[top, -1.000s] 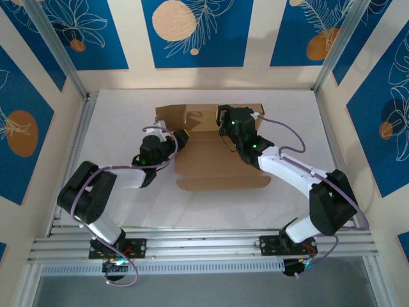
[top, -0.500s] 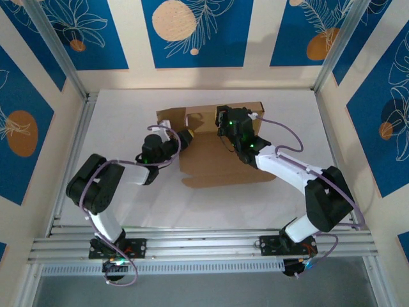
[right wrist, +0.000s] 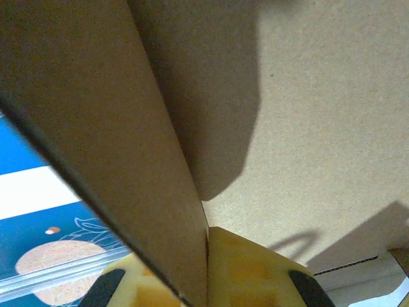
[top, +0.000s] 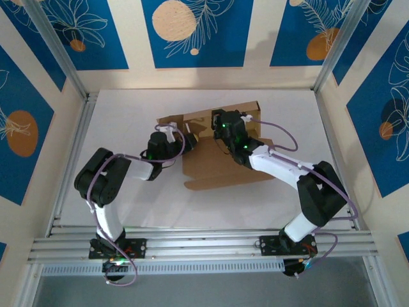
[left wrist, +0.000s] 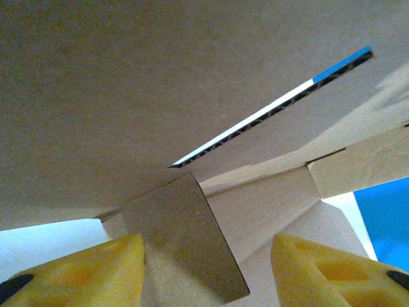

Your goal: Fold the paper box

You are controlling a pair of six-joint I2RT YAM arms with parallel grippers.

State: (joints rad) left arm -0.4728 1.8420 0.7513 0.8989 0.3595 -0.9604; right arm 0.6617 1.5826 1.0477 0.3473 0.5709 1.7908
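Note:
The paper box (top: 220, 167), a plain brown creased sheet, lies mid-table with its back wall (top: 246, 112) raised and its left flaps partly up. My right gripper (top: 218, 130) is shut on an upright panel near the back. In the right wrist view the yellow fingers (right wrist: 255, 272) pinch that brown panel (right wrist: 121, 147) edge-on at the right gripper (right wrist: 206, 259). My left gripper (top: 189, 139) is at the box's left side. It stands open in the left wrist view (left wrist: 208, 259), and a small cardboard flap (left wrist: 182, 240) lies between its yellow fingertips (left wrist: 83, 272), unclamped.
The white table (top: 128, 115) is ringed by aluminium rails (top: 204, 246) at the front and patterned blue walls (top: 198, 32) on the other sides. Both arms' cables loop just above the box. Bare table lies left, right and in front of the cardboard.
The left arm has reached forward and right, bringing its gripper against the box's left flaps. The box has turned slightly, its front edge now slanting. The right gripper keeps its grip and has shifted slightly left.

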